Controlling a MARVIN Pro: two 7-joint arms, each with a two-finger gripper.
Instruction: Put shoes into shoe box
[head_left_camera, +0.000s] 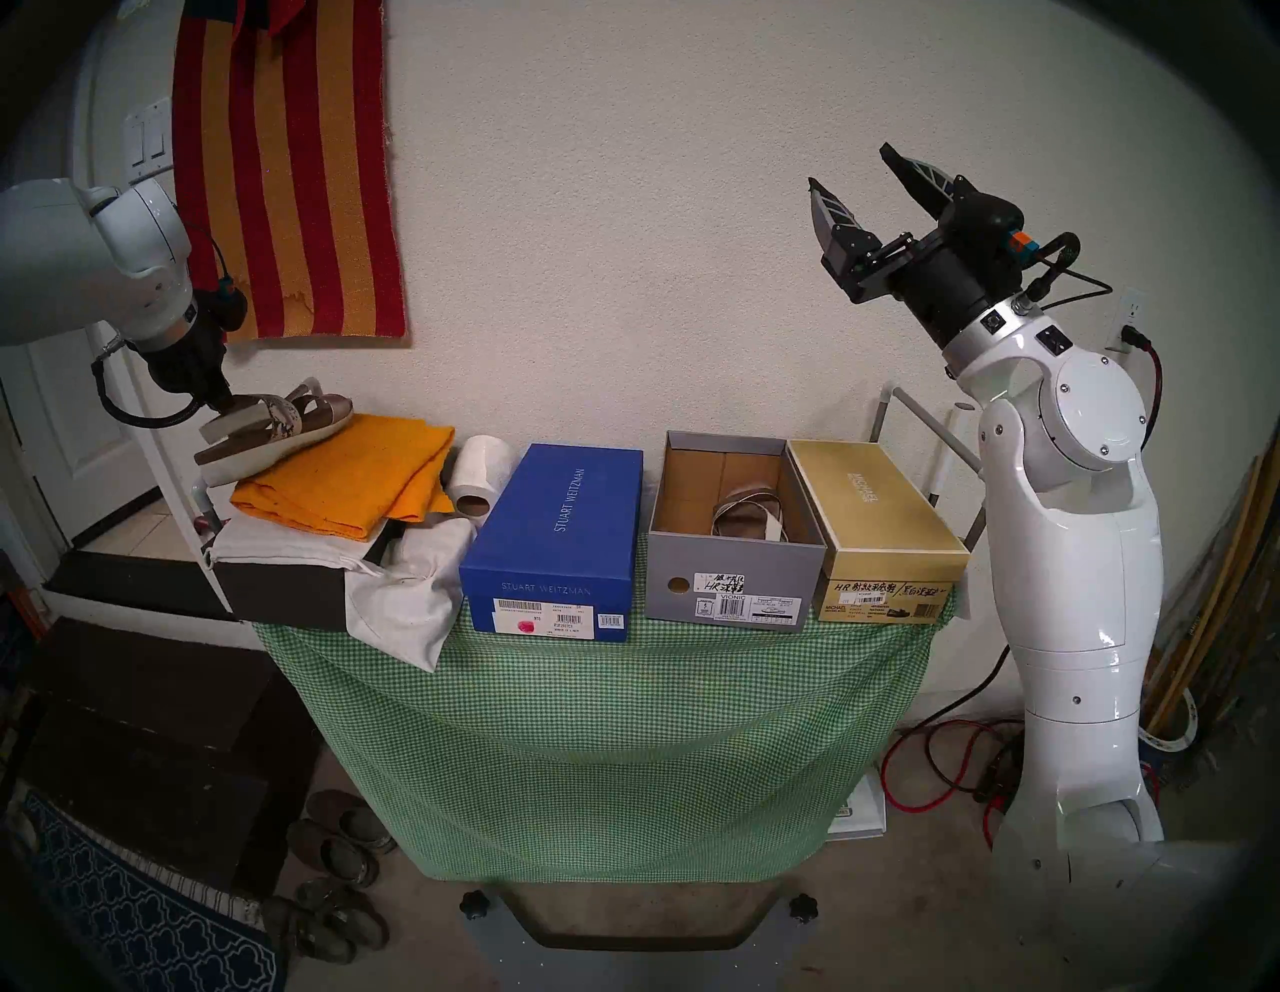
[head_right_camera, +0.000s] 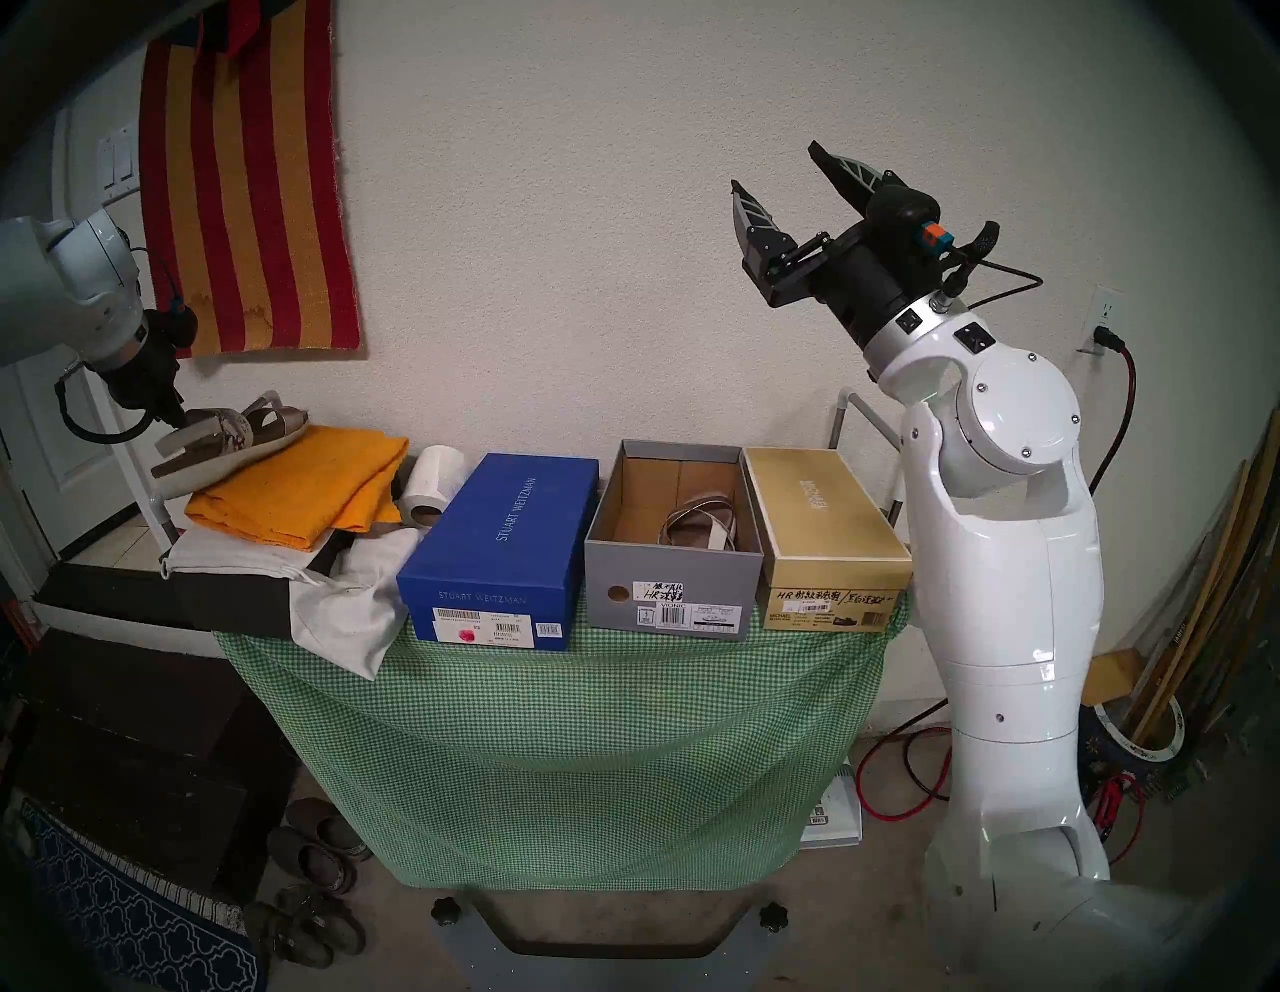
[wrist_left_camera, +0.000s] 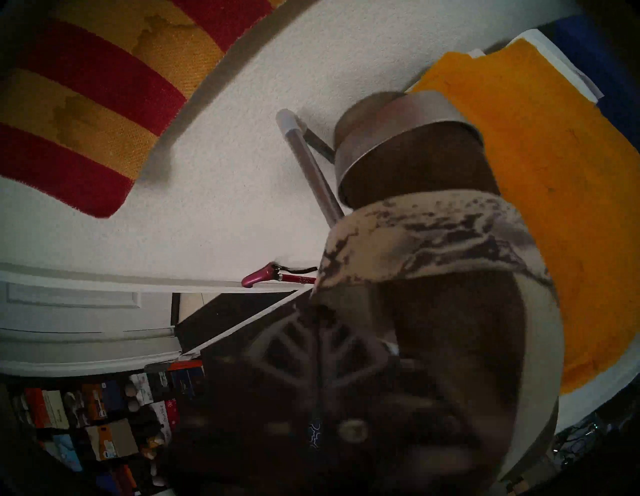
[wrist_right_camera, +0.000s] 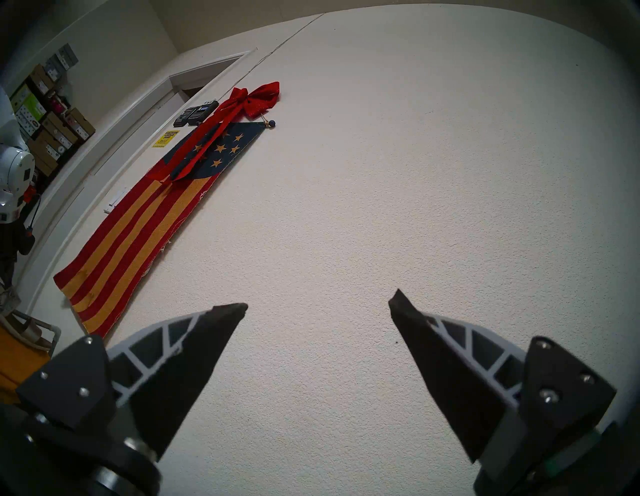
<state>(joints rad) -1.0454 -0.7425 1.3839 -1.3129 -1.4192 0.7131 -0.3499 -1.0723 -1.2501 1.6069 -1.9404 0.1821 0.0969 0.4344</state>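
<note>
Even indoor light, dark fisheye rims

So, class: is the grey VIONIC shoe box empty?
No, one strappy sandal already lies inside the open grey VIONIC shoe box, on its brown cardboard floor.

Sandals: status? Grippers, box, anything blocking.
Left gripper shut on second sandal, above orange cloth. Right gripper open, raised, empty. First sandal in grey box. Blue box sits between.
</note>
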